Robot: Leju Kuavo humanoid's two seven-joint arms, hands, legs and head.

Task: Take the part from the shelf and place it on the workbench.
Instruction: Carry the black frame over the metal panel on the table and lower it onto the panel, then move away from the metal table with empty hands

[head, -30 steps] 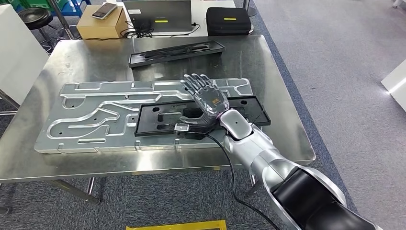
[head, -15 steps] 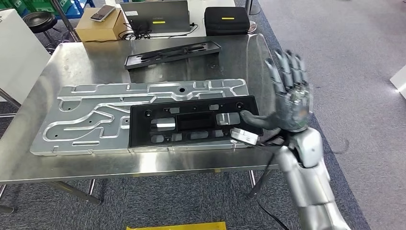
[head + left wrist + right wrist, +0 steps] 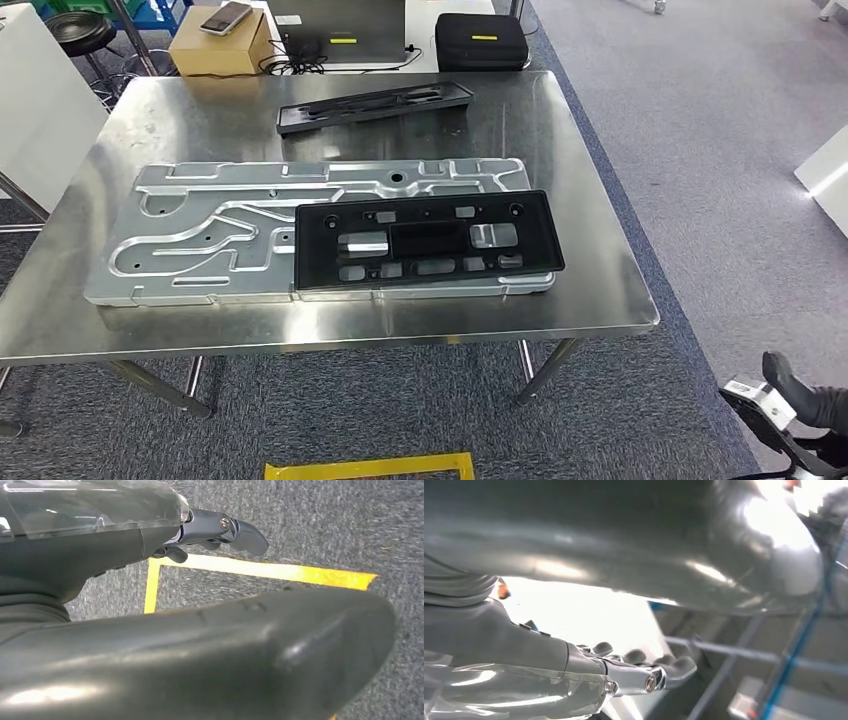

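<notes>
The black plastic part (image 3: 430, 245), a long frame with several cut-outs, lies flat on the grooved aluminium plate (image 3: 200, 240) on the steel workbench (image 3: 590, 170), toward the plate's right end. Nothing touches it. My right hand (image 3: 800, 405) is raised beside the workbench's front right corner, well clear of the part. In the right wrist view that hand (image 3: 574, 680) has its fingers (image 3: 674, 667) stretched out and empty. My left hand (image 3: 200, 645) hangs over the carpet, its fingers (image 3: 235, 530) extended with nothing in them.
A second long black tray (image 3: 375, 105) lies at the back of the workbench. Behind it stand a cardboard box (image 3: 220, 45), a laptop (image 3: 340, 25) and a black case (image 3: 480, 42). Yellow floor tape (image 3: 370, 468) runs before the bench; a white panel (image 3: 40, 110) stands left.
My right hand lifted off the black part, swung out to the right and rose a little. The part stays flat on the plate. The view shifted slightly.
</notes>
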